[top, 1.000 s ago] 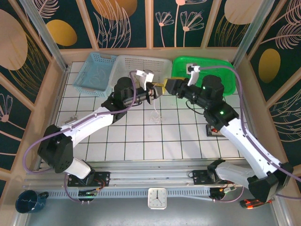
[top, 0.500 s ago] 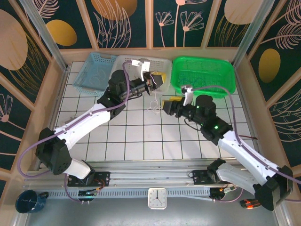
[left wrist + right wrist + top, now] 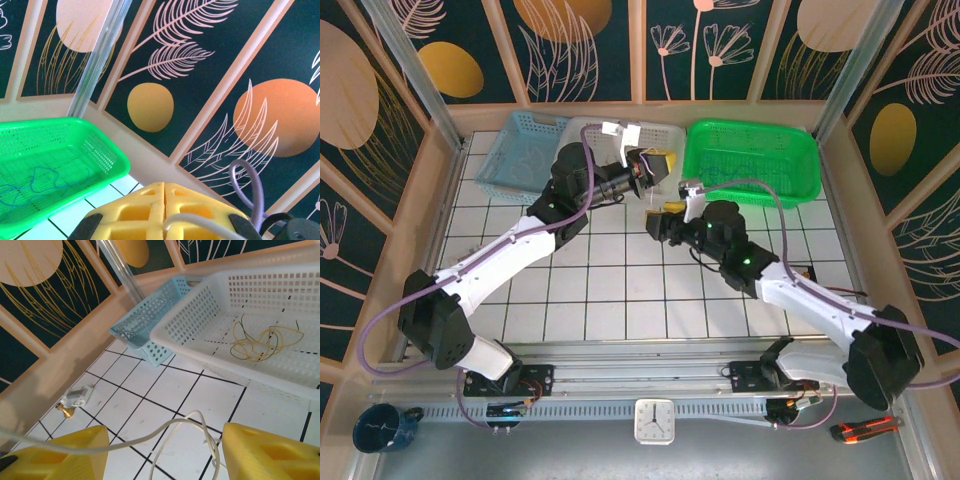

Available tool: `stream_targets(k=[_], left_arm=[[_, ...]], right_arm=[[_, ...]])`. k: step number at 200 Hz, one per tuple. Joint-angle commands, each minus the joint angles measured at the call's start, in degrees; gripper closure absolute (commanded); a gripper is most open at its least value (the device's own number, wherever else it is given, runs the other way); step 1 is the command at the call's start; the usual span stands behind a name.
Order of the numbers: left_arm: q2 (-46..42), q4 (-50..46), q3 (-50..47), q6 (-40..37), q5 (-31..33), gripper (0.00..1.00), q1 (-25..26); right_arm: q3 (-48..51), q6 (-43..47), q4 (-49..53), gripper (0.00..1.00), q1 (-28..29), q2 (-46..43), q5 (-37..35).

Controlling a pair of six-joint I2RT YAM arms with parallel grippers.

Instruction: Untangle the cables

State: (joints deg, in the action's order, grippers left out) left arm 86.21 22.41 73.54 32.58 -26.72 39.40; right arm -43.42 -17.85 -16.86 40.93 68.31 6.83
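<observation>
Progress, as I judge it, is well advanced; one blue cable (image 3: 35,182) lies in the green basket (image 3: 97,147); one yellowish-green cable (image 3: 257,342) lies in the white basket (image 3: 180,315); one whitish cable (image 3: 200,218) is left to place. My left gripper (image 3: 164,192) pinches it with jaws closed; my right gripper (image 3: 165,445) straddles it, jaws partly spread and empty. Count: three cables; three baskets, including the light blue basket (image 3: 145,322); two grippers.

Lighting entry, as I read it remotely: bright, even light from above the white tiled table (image 3: 620,290), soft shadows on its tiles beneath the arms, no glare, overhead view sharp, wrist views blurred at the close yellow fingers (image 3: 270,455), table beyond crisp.
</observation>
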Motion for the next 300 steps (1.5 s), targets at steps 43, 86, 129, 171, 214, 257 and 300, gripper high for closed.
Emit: stream_targets(k=[43, 86, 129, 171, 214, 257, 300], left_arm=[[-0.14, 0.09, 3.57, 2.32, -2.5, 1.0, 0.15], [-1.39, 1.19, 4.96, 5.01, -2.11, 1.0, 0.15], [-1.77, -2.29, 9.67, 4.03, 0.5, 1.0, 0.15], [-0.23, -10.35, 17.77, -0.15, 3.98, 1.0, 0.06], [0.53, -14.29, 22.07, -2.89, 7.08, 1.0, 0.07], [1.88, -18.72, 27.72, -4.79, 9.28, 1.0, -0.49], [2.64, -21.4, 31.35, -6.45, 10.36, 1.0, -1.11]], right_arm=[[-4.57, -0.02, -13.11, 0.48, 0.37, 10.52, -3.69], [-2.37, -2.68, -19.98, 0.82, 0.37, 17.51, -3.49], [5.19, -6.27, -24.8, 0.88, 0.31, 20.53, -4.53], [15.37, -10.9, -30.49, 0.92, 0.71, 20.26, -5.59], [20.58, -12.64, -32.14, 0.92, 2.38, 19.47, -6.83], [22.22, -13.82, -32.66, 0.72, 3.63, 20.24, -7.53], [22.93, -14.32, -32.96, 0.68, 4.59, 20.71, -8.76]])
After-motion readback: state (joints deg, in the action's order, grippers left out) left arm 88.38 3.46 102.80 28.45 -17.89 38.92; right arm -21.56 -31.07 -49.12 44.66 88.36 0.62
